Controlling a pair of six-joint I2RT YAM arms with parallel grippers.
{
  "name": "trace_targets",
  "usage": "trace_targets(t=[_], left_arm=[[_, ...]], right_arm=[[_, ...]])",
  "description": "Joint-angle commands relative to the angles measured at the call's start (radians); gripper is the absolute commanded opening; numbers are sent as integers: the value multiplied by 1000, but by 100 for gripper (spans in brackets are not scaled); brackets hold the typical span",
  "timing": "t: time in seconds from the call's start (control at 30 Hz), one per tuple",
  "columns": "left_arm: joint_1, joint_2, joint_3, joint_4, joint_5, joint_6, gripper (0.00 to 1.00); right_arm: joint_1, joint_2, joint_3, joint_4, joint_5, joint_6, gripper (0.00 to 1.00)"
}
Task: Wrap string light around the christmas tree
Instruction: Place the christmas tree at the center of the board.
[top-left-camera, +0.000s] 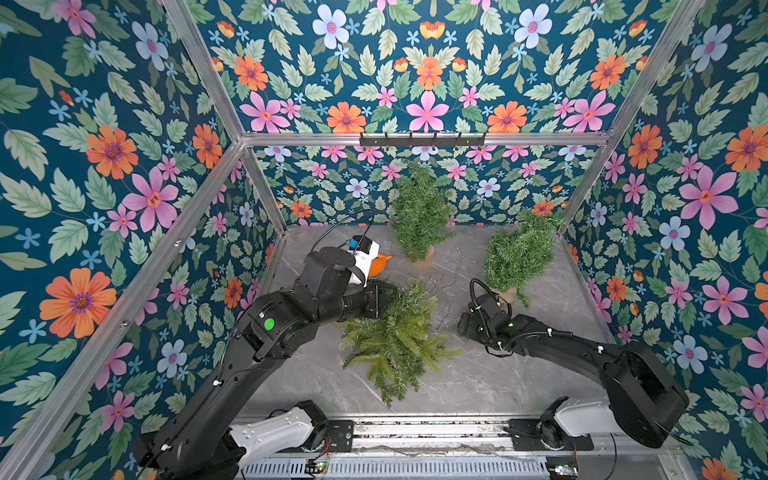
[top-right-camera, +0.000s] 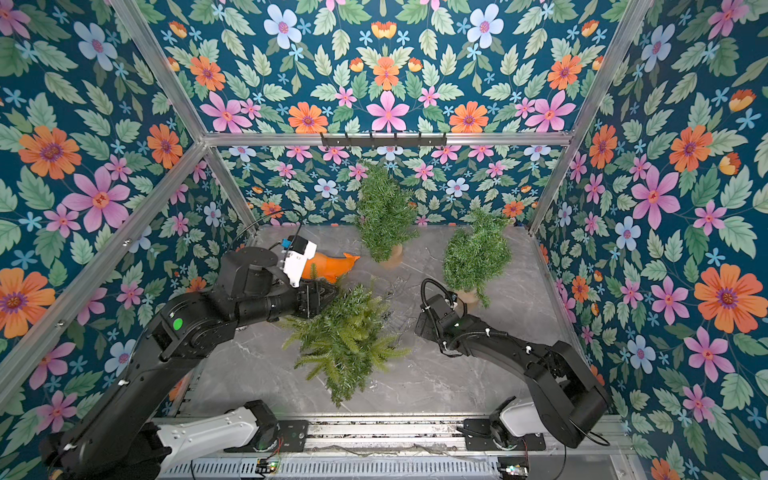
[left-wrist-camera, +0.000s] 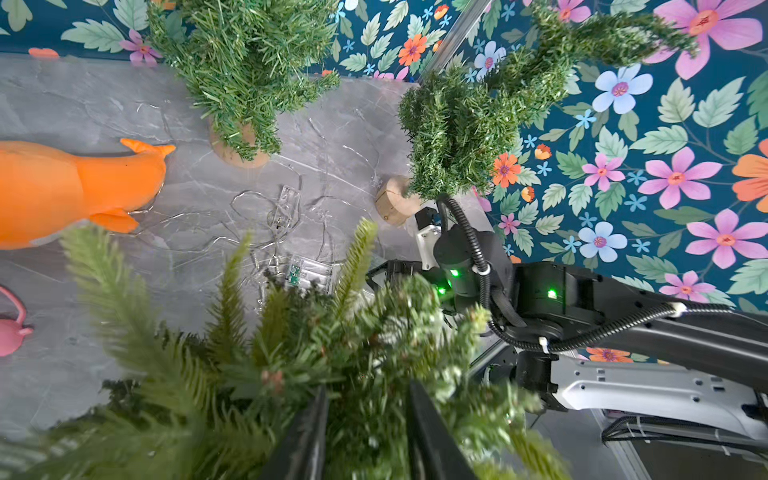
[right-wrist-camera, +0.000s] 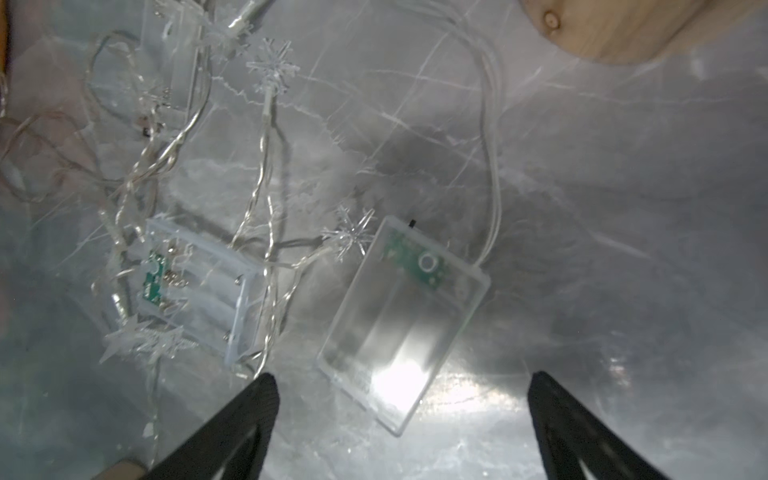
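lying tangled on the counter (right-wrist-camera: 623, 249), the light (right-wrist-camera: 264, 166) is nowhere round the tree (top-left-camera: 395, 336) yet; right fingers (right-wrist-camera: 249, 415) wide, empty above it; left fingers (left-wrist-camera: 309, 436) half-parted among branches, hold unclear.

A christmas tree (top-left-camera: 395, 336) is sitting mid-table, towards the front of the table (top-left-camera: 478, 386). A second tree (top-left-camera: 419, 208) is standing behind it by the back wall, and a third tree (top-left-camera: 515, 253) is standing right of that, nearer the right wall. The string light (left-wrist-camera: 286, 216) is lying tangled on the table between the three trees. One battery box (right-wrist-camera: 403, 316) is lying just ahead of the right gripper (right-wrist-camera: 403, 376), with another box (right-wrist-camera: 195, 286) beside it. A toy animal (top-right-camera: 328, 266) is lying behind and left of the front tree, the wires seemingly reaching it, while the left gripper (left-wrist-camera: 368, 399) is sitting among that tree's branches on its left.
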Motion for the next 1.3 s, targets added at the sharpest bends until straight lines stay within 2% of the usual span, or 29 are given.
trace_targets(t=[0.0, 0.07, 0.33, 0.43, 0.6, 1.0, 1.27], left_arm=[[2, -9, -6, 36, 11, 21, 42], [1, -11, -6, 34, 9, 25, 43], [2, -23, 32, 48, -18, 50, 69], [2, -42, 31, 80, -26, 57, 75], [2, -54, 47, 129, -38, 63, 77], [1, -181, -56, 236, -407, 111, 78], [2, -159, -59, 194, -480, 171, 78]], right_arm=[[1, 31, 9, 31, 44, 39, 95], [2, 53, 16, 41, 42, 39, 96], [1, 120, 47, 58, 56, 50, 96], [1, 143, 60, 55, 58, 48, 95], [1, 175, 69, 29, 59, 59, 88], [27, 234, 103, -96, 84, 48, 73], [27, 233, 112, -141, 69, 36, 64]])
